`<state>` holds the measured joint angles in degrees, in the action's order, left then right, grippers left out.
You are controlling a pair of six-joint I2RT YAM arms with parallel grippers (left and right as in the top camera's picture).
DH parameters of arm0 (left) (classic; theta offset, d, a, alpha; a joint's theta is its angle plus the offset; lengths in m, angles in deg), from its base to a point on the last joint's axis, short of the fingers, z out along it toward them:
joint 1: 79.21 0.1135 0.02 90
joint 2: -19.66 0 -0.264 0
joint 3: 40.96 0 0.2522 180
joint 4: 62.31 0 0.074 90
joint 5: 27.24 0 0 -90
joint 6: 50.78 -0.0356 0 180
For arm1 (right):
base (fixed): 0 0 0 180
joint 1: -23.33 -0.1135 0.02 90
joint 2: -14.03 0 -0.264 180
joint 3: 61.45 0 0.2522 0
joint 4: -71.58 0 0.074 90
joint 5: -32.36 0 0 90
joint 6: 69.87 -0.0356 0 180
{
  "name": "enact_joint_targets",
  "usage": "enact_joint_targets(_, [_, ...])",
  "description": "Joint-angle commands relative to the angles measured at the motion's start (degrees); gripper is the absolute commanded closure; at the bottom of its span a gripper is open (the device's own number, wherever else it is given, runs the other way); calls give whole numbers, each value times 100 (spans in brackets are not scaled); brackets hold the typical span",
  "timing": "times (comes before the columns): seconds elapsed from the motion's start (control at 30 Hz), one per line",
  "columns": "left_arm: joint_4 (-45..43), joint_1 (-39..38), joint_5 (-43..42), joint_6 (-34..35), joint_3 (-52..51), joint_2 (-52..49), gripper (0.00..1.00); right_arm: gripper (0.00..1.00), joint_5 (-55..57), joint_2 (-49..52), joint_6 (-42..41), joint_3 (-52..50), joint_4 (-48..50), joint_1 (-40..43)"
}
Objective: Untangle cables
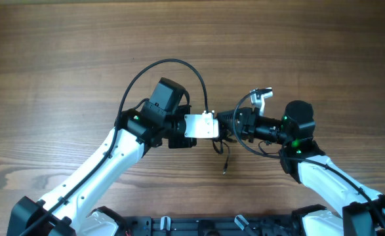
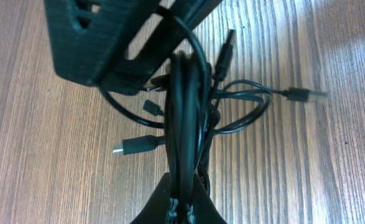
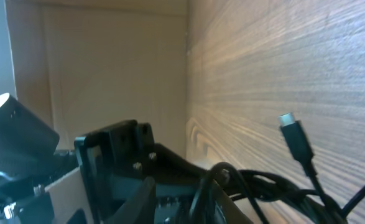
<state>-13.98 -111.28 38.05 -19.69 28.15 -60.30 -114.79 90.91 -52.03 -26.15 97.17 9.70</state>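
One cable bundle point(image 2: 183, 118), four plugs point(image 2: 130, 147)

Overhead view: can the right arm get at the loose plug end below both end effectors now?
Probably yes. Nothing blocks the plug end, and the right end effector is part open, not closed on the cables that the left end effector clamps.

Brown wood-grain table point(image 1: 61, 59), soft even light, plain tan wall panel point(image 3: 107, 68) beyond its edge

Brown wood-grain table point(image 1: 54, 52); loose end of cables point(image 1: 225, 160) hangs to it, contact unclear.
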Motion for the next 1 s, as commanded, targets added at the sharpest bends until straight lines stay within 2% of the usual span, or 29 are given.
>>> enact_joint_targets(0.0, [-48,22,216,-50,4,-13,96,72,-424,59,7,57,0,-35])
enact_joint_targets(0.13, [-52,22,599,-52,4,-13,96,69,-391,59,42,57,-7,-35])
enact_joint_targets(0.27, [-52,22,601,-52,4,-13,96,57,-26,59,343,57,-439,-35])
enact_joint_targets(0.33, [-55,22,601,-52,4,-13,96,57,28,59,481,57,-693,-35])
enact_joint_targets(0.43, [-52,22,564,-50,4,-13,96,55,-76,59,468,59,-527,-35])
enact_joint_targets(0.67, [-48,20,-474,-48,4,-13,96,54,267,59,120,59,341,-35])
enact_joint_targets(0.8, [-50,20,-964,-50,4,-13,96,54,754,59,-87,59,424,-35])
enact_joint_targets(0.97, [-48,4,-1438,-50,4,-13,96,54,2035,59,-175,59,535,-33])
